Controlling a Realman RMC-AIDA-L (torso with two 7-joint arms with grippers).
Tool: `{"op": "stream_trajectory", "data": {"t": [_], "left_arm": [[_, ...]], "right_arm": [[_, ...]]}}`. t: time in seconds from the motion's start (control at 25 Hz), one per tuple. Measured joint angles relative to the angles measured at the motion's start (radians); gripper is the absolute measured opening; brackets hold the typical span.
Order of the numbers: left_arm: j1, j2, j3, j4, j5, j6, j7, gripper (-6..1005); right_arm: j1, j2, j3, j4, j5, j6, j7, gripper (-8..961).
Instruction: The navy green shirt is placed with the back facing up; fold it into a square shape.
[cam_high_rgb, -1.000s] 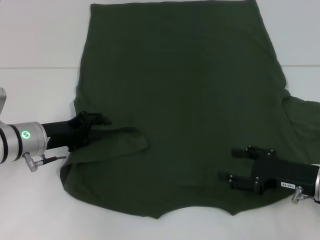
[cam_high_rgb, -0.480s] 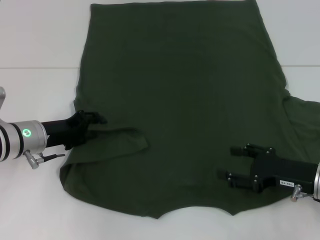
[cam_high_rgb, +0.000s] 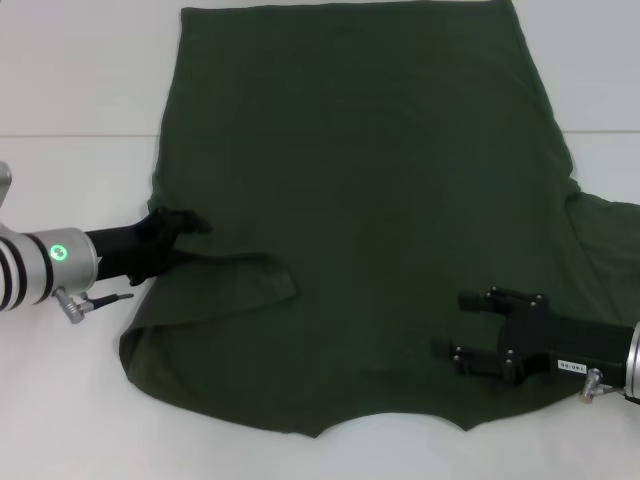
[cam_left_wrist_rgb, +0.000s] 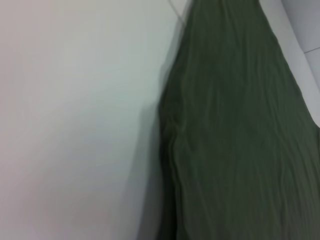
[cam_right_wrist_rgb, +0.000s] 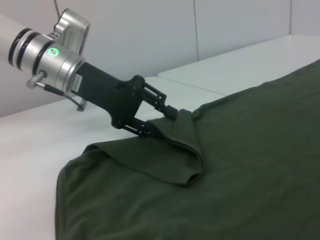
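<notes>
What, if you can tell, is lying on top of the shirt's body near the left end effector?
The navy green shirt has its own sleeve folded onto the body there, with the left end effector at the fold's edge. Whatever lies beneath that flap is covered.

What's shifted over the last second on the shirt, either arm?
The left gripper has drawn back toward the robot's left and slightly away from the robot's body, still at the left edge of the navy green shirt beside the folded-in left sleeve. In the right wrist view its fingers sit on that fold, grip unclear. The right gripper has barely eased back, open above the shirt. Shirt and sleeve fold look unchanged.
</notes>
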Motion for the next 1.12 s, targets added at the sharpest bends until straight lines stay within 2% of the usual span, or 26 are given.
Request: {"op": "stream_trajectory", "data": {"t": [0.16,0.32,0.44,0.6,0.76,0.84,0.88,0.96,1.0,1.08,1.12], "left_arm": [[-0.02,-0.009,-0.002,0.001,-0.007,-0.024,0.006,516],[-0.055,-0.022,-0.002,0.002,-0.073,-0.028,0.041,516],[-0.1,-0.045,0.001,0.003,-0.101,-0.033,0.101,516],[-0.111,-0.057,-0.002,0.005,-0.124,-0.046,0.143,517],[-0.08,-0.054,-0.005,0.012,-0.186,-0.031,0.225,518],[-0.024,-0.04,-0.007,0.027,-0.244,0.035,0.345,518],[-0.024,-0.04,-0.007,0.027,-0.244,0.035,0.345,518],[0.022,-0.036,-0.009,0.045,-0.281,0.1,0.443,517],[0.046,-0.036,-0.01,0.062,-0.3,0.136,0.502,519],[0.121,-0.051,-0.017,0.117,-0.364,0.275,0.72,524],[0.121,-0.051,-0.017,0.117,-0.364,0.275,0.72,526]], "right_arm": [[0.0,0.0,0.0,0.0,0.0,-0.004,0.0,822],[-0.002,0.0,0.0,0.0,0.0,-0.004,0.0,822],[-0.002,0.0,0.0,0.002,0.0,-0.008,0.0,822],[-0.003,0.0,0.0,0.009,0.0,-0.011,0.0,821],[-0.006,0.0,0.004,0.011,0.0,-0.011,-0.002,821],[-0.006,0.0,0.009,0.011,0.0,-0.007,-0.002,821],[-0.006,0.0,0.009,0.011,0.001,-0.005,-0.001,821],[-0.006,0.0,0.01,0.011,0.007,-0.003,-0.001,821],[-0.005,0.0,0.01,0.011,0.016,-0.002,0.0,821],[-0.006,0.0,0.01,0.011,0.039,-0.002,0.0,821],[-0.007,0.0,0.01,0.011,0.051,-0.001,0.0,820]]}}
